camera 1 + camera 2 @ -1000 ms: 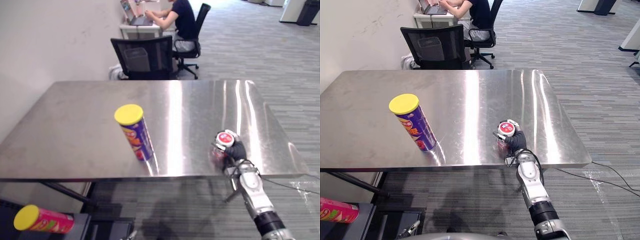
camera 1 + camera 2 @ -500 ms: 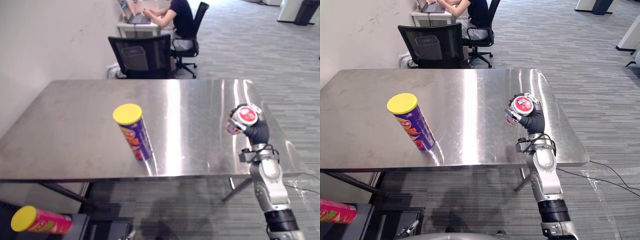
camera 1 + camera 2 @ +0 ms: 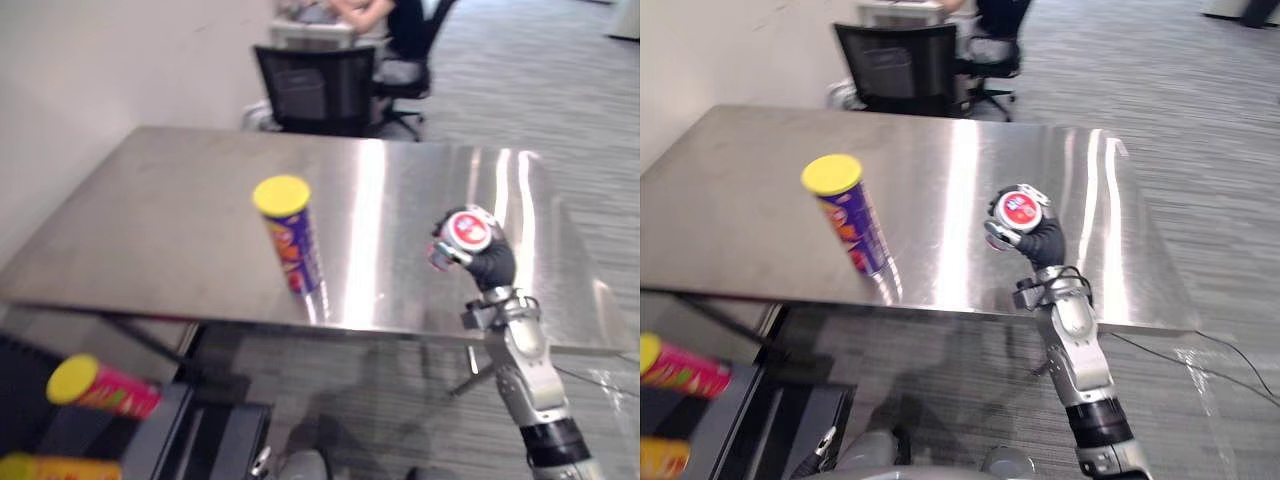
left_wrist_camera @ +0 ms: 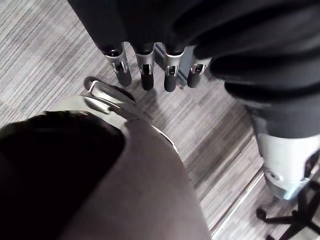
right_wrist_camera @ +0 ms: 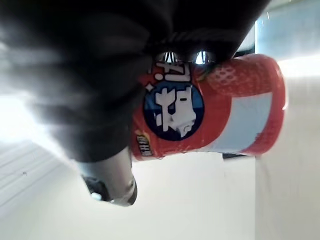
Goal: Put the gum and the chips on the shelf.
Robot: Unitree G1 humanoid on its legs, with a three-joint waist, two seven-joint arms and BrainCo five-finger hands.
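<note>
In the left eye view, the gum canister (image 3: 466,230) is held clear of the steel table (image 3: 150,230) at centre right, the right hand (image 3: 487,262) being curled round it with its red lid turned up; a second ago it was gripped low at the table's front edge, so the lift is judged done and the carry to the shelf is what remains. The whole picture has also shifted, which is taken as camera movement. The purple chips can (image 3: 291,240) with its yellow lid is left standing upright, untouched, at centre. A pink can (image 3: 100,385) is seen standing at lower left over a dark low unit (image 3: 210,440), probably the shelf, though it is cut off by the frame's edge and blurred. In the right eye view the same scene is given, the canister just above the table's near right part. In the left wrist view, the left hand (image 4: 145,70) is seen hanging idle over carpet, fingers straight, nothing held. In the right wrist view, the red canister with its blue label is clamped under the dark cover; the fingers themselves are mostly hidden there.
</note>
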